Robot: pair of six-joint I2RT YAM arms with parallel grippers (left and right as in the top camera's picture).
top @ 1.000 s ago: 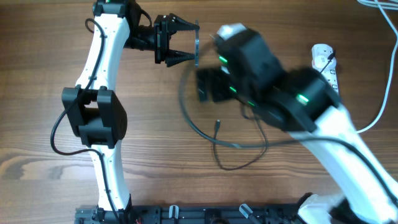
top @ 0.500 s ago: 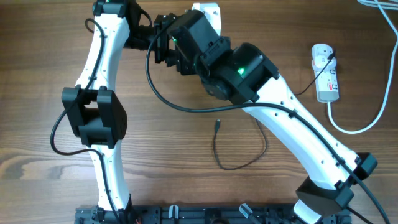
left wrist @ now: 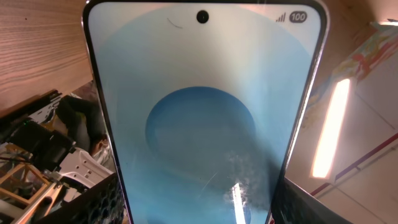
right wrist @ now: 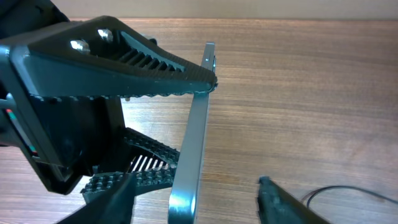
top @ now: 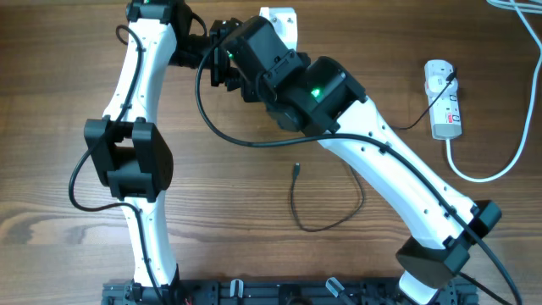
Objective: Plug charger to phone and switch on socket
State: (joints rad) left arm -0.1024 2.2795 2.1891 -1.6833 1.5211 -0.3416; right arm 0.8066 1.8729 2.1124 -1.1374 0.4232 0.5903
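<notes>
The phone (left wrist: 205, 118) fills the left wrist view with its cyan-blue screen. My left gripper (left wrist: 202, 208) is shut on its two long edges and holds it on edge above the table. In the right wrist view the phone (right wrist: 194, 134) shows as a silvery edge. My right gripper (right wrist: 196, 183) is open, one finger on either side of that edge, not touching it. In the overhead view the right wrist (top: 262, 55) hides the phone. The charger (top: 326, 224) lies looped on the table, with its plug tip (top: 295, 169) free. The socket (top: 444, 100) lies at the far right.
A white cord (top: 508, 161) runs from the socket along the right edge. My left arm (top: 127, 152) stands at the left. My right arm (top: 398, 186) crosses the table diagonally above the charger loop. A stretch of the charger shows in the right wrist view (right wrist: 339, 190).
My right arm has swung from the table's middle up and left, over the left gripper and the phone, and now hides them from above. The left arm, charger and socket have not moved.
</notes>
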